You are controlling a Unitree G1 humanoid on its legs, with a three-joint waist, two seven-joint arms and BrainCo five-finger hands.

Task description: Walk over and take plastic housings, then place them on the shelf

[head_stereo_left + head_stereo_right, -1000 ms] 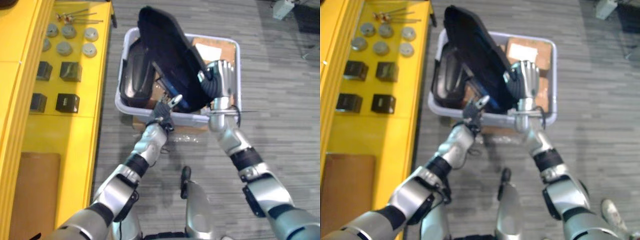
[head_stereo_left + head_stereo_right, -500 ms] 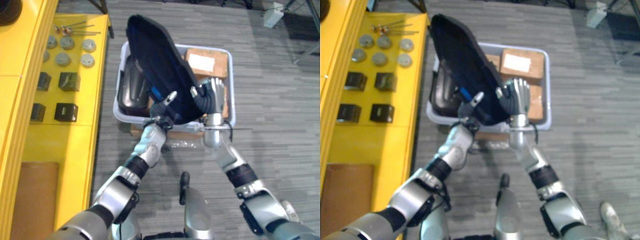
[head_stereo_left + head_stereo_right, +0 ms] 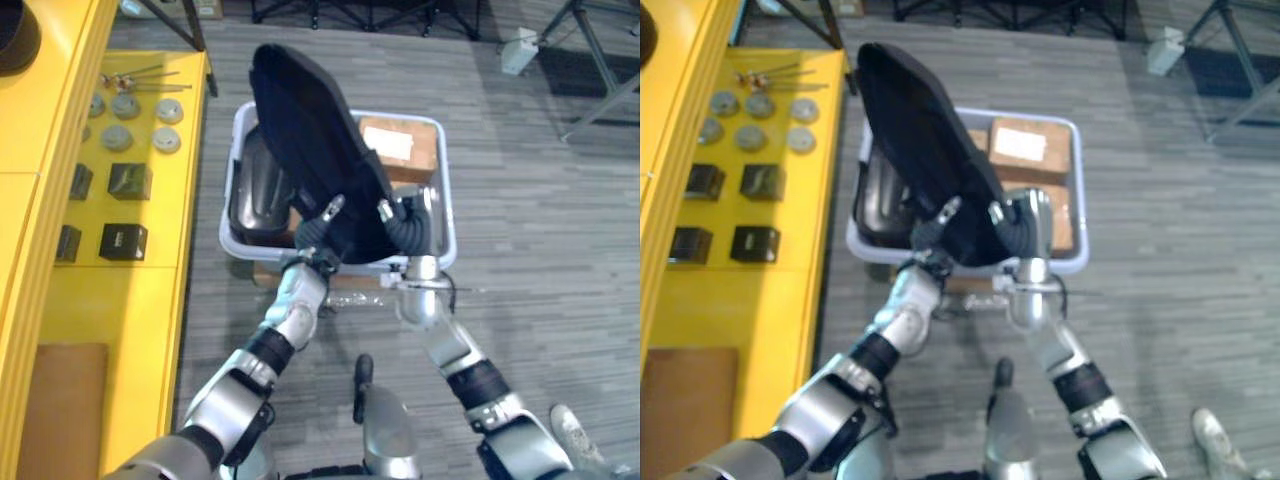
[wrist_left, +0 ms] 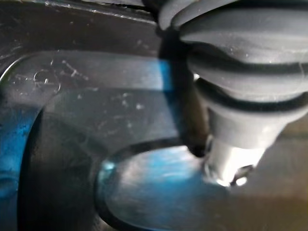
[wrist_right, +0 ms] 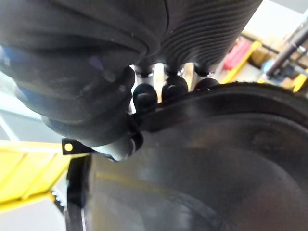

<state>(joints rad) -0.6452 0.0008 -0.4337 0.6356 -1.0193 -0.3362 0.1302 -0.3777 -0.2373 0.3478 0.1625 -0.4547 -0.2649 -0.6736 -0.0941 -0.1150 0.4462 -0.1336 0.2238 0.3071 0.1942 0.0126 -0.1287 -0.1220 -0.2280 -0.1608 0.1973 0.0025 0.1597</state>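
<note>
**Tall housing, low grip**

The left hand (image 3: 316,235) and right hand (image 3: 408,228) clasp the lower rim of the black plastic housing (image 3: 315,160), which is tilted above the grey bin (image 3: 441,215). Top-heavy, it could tip or slip on the turn toward the yellow shelf (image 3: 150,270).

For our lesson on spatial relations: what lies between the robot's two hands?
The lower end of the black housing, gripped by the left hand and the right hand; the left eye view shows it.

black housing (image 3: 310,150) raised higher, further above bin (image 3: 447,200)
</note>
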